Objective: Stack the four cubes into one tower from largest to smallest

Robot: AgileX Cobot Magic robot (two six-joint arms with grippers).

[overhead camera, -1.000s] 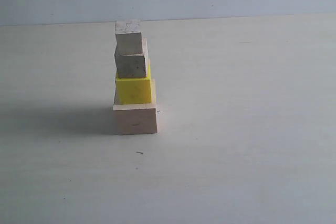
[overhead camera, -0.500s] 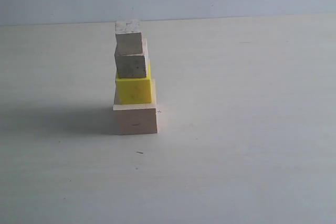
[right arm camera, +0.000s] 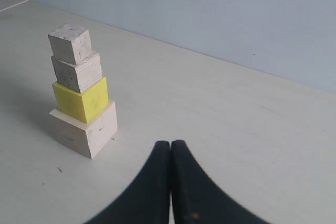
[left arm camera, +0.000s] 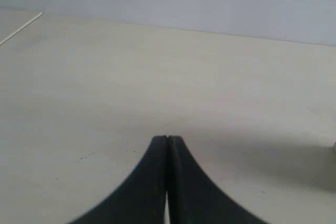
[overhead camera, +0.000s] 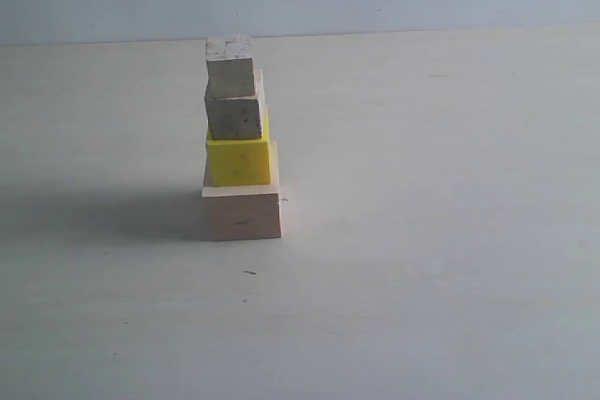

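On table, tower unchanged.

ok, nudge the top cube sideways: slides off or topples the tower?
Probably slides off alone: the top cube is the smallest and rests flat on the second small cube. It looks like rigid, light wood, so no flex. The layers sit slightly twisted and off-centre, so a hard push might also shift the yellow cube.

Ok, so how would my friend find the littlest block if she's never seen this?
Find the pale table, then the tower of four cubes standing on it. Go to the very top: the littlest block sits there, on another small wooden cube. It is the narrowest of the four and its top face is mottled with greyish marks.
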